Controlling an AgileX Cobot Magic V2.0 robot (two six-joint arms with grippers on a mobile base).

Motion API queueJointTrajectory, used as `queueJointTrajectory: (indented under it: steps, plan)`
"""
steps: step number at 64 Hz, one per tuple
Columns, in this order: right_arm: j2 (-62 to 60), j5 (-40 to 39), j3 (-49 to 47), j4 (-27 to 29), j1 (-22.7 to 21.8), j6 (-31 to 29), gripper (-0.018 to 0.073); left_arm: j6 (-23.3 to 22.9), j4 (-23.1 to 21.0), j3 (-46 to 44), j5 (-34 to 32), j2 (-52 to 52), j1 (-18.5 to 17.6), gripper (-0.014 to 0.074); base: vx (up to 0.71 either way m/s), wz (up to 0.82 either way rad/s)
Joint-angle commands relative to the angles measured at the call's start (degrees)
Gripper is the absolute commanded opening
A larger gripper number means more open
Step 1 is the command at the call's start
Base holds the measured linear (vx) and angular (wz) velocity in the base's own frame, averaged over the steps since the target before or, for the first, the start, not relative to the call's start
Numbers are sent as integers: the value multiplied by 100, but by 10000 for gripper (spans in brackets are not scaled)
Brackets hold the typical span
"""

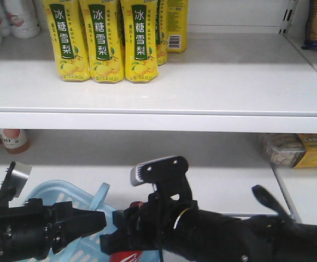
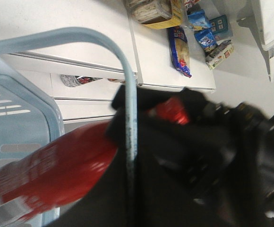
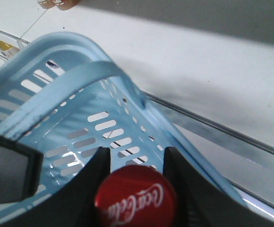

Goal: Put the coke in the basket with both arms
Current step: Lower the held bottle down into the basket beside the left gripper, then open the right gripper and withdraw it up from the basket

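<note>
The coke (image 3: pixel 136 203) is red with white Coca-Cola script on its top. My right gripper (image 3: pixel 136 152) is shut on it, one black finger on each side, just over the light blue basket (image 3: pixel 75 137). In the left wrist view the coke (image 2: pixel 56 170) lies slanted, with a silver-grey band at its low end. The basket's handle (image 2: pixel 80 35) curves down into my left gripper (image 2: pixel 131 189), which is shut on it. In the front view the left gripper (image 1: pixel 95 221) and the right gripper (image 1: pixel 117 240) meet above the basket (image 1: pixel 60 196). A bit of the coke (image 1: pixel 127 256) shows below them.
Yellow pear-drink bottles (image 1: pixel 101 38) stand on the upper shelf, whose white front edge (image 1: pixel 158 121) runs above the arms. On the lower shelf are a snack tub and a yellow box (image 1: pixel 300 150) at right and bottles (image 1: pixel 11 140) at left. Snack packs (image 2: pixel 179 49) lie on a shelf.
</note>
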Motion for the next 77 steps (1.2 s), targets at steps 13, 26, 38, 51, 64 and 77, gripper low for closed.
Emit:
queueJointTrajectory:
  steps: [13, 26, 38, 51, 64, 77]
  plan:
    - [458, -640, -204, 160, 326, 80, 10, 29, -573, -147, 277, -130, -22, -6, 0, 0]
    - [562, -551, -204, 418, 326, 121, 97, 29, -573, -147, 277, -130, -22, -6, 0, 0]
    - [562, -447, -204, 418, 319, 121, 257, 29, -573, -147, 277, -130, -22, -6, 0, 0]
    - [562, -471, -204, 418, 319, -19, 430, 29, -573, -147, 277, -130, -22, -6, 0, 0]
    - [457, -401, -204, 418, 319, -119, 455, 29, -573, -147, 277, -130, -22, -6, 0, 0]
    - [-4, -327, -185, 449, 133, -672, 455, 29, -573, -147, 277, -130, -22, -6, 0, 0]
